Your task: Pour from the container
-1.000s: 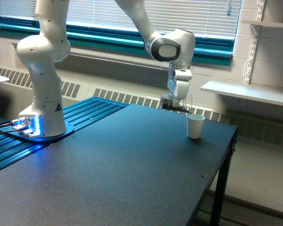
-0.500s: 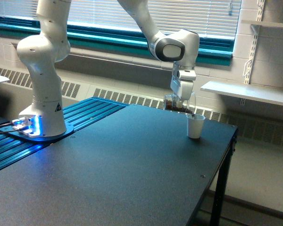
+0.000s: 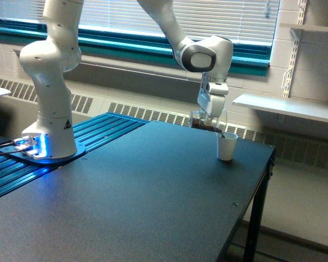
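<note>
The container looks light and thin-walled, so a firm squeeze could buckle it; the grip belongs around its middle, where the gripper has it, jaws clenched on its sides. Its loose granular load will likely shift and run suddenly as the tilt grows. It is a small clear cup, dark brown grains showing through, lying nearly on its side just under the jaws, its mouth above the rim of the white paper cup standing on the dark surface.
</note>
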You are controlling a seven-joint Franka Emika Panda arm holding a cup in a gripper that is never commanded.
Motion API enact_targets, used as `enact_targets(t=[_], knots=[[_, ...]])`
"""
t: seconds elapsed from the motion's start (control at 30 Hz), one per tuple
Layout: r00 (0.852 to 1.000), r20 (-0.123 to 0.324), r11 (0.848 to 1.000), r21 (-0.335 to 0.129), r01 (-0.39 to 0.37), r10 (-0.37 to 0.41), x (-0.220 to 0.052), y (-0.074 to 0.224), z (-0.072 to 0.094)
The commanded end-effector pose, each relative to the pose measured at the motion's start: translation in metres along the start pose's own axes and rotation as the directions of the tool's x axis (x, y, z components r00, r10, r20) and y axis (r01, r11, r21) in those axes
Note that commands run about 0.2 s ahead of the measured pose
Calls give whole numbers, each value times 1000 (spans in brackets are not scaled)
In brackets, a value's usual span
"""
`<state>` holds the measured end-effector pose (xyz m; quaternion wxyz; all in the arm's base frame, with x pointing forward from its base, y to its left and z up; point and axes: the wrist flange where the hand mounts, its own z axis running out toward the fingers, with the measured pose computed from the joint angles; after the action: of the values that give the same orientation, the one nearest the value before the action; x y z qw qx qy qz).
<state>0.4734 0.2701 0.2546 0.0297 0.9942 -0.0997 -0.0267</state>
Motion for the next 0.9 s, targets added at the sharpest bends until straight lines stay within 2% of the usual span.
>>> enact_targets(t=[0.03, 0.9], knots=[[1000, -4, 1000, -6, 23, -23, 5, -1, -5], [997, 38, 997, -37, 61, -60, 11, 0, -9]])
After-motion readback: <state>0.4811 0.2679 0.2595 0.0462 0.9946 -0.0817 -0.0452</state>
